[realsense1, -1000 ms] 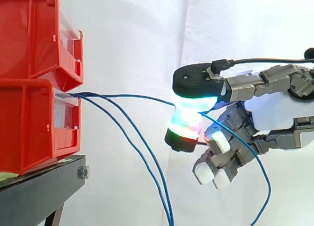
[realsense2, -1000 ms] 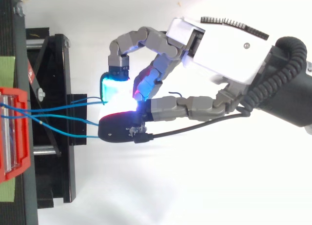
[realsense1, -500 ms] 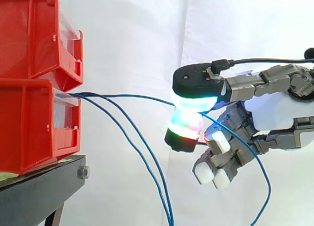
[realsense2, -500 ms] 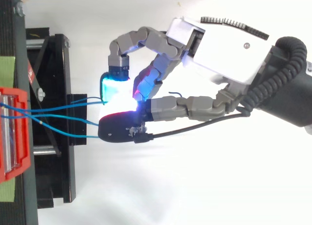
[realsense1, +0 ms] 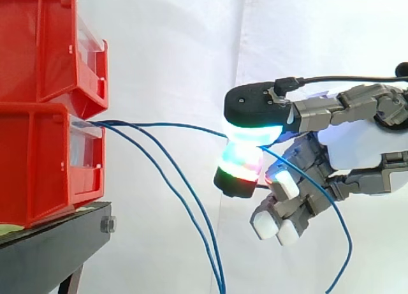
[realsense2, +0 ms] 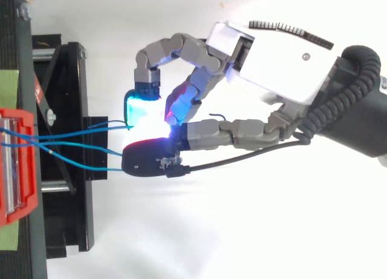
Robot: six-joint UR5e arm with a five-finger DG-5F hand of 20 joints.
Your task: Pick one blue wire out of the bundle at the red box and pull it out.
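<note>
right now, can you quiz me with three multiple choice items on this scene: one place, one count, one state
1. Where do the blue wires come from? A a grey drawer; B the lower red bin; C a cardboard box.
2. How many blue wires leave it? A one; B five; C three.
3. What is the hand doing? A pinching one blue wire; B open, clear of the wires; C curled on nothing.
Answers: B, they exit that bin's front; C, one runs to the hand, two hang down; A, glowing pads clamp it.
</note>
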